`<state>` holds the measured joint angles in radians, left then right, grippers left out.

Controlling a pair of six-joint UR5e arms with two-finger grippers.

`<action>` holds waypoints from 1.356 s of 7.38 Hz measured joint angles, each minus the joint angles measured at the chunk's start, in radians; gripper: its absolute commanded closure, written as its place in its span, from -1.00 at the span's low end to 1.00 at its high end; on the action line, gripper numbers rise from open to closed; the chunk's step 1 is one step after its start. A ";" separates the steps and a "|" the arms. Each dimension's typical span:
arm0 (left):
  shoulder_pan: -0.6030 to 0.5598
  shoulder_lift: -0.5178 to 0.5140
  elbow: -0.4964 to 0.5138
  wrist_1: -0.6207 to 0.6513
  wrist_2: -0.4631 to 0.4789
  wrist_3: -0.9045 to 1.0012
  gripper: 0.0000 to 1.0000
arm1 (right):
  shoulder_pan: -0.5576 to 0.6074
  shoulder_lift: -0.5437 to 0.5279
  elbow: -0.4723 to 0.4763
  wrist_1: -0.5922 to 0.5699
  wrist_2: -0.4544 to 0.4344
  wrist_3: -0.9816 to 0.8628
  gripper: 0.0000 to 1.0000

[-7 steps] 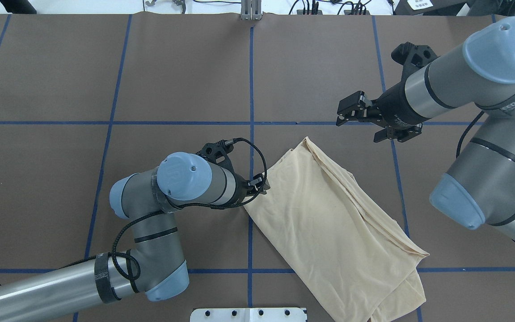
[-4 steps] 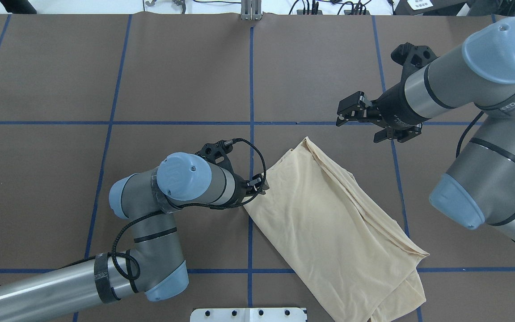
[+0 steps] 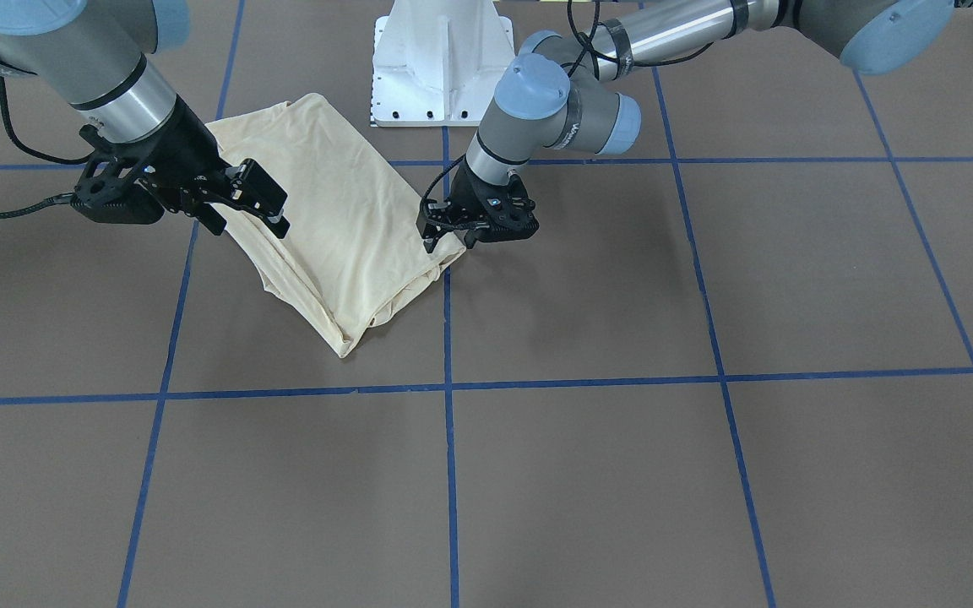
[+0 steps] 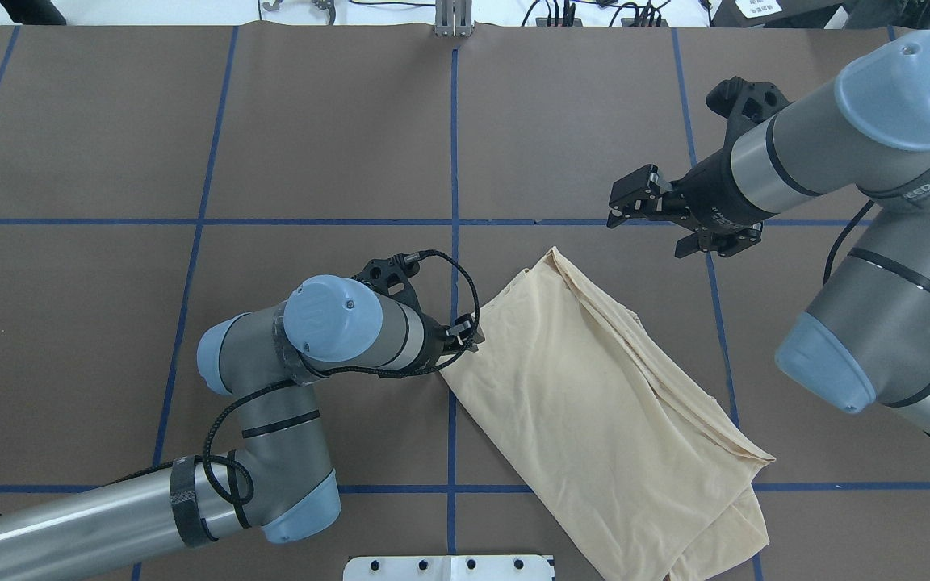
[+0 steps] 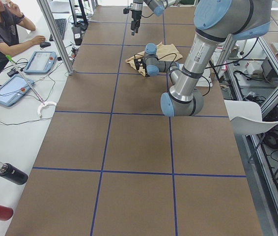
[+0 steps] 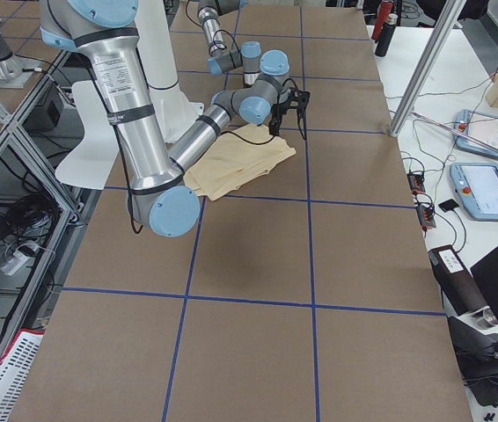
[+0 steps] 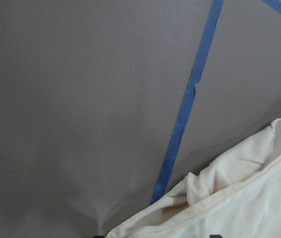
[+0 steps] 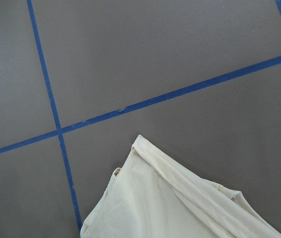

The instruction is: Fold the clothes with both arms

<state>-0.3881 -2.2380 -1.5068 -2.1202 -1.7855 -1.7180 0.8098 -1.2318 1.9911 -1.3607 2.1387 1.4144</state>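
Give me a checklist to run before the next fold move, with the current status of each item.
1. The left gripper sits at a corner of the T-shirt: ok.
2. It is closed on the fabric: not ok; its fingers are still parted at the cloth edge.
3. The right gripper holds a corner: not ok; it is open, above the table, apart from the T-shirt.
4. The T-shirt lies as a flat folded strip: ok.
5. Both grippers are well apart from each other: ok.

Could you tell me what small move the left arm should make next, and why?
Probably close the left gripper on the shirt corner: its fingertips sit low at that corner, seemingly parted around the edge, while the right gripper hangs open, clear of the cloth.
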 measured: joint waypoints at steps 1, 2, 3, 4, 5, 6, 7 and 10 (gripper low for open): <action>0.000 -0.001 0.000 0.000 0.000 0.000 -0.10 | 0.001 0.000 0.000 0.000 0.000 0.000 -1.00; 0.000 -0.002 0.000 0.000 0.000 0.000 0.05 | 0.001 -0.001 0.000 -0.001 0.000 0.000 -1.00; 0.000 -0.002 -0.001 0.000 0.000 0.001 0.39 | 0.001 -0.001 0.000 -0.001 0.000 0.000 -1.00; 0.000 -0.003 -0.001 0.000 0.000 0.001 0.82 | 0.002 -0.001 0.000 -0.001 0.000 0.000 -1.00; 0.000 -0.002 0.000 -0.001 -0.001 0.001 1.00 | 0.002 -0.001 0.000 -0.001 0.000 0.000 -1.00; 0.000 -0.002 0.000 0.001 -0.002 0.000 1.00 | 0.002 -0.002 0.000 -0.001 -0.001 0.000 -1.00; 0.000 -0.002 -0.001 0.004 -0.003 0.000 1.00 | 0.002 -0.003 0.000 -0.001 -0.001 0.000 -1.00; -0.009 -0.002 -0.004 0.007 -0.008 0.000 1.00 | 0.002 -0.004 0.000 -0.001 -0.001 0.000 -1.00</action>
<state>-0.3968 -2.2396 -1.5103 -2.1130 -1.7938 -1.7180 0.8120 -1.2363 1.9910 -1.3620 2.1375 1.4143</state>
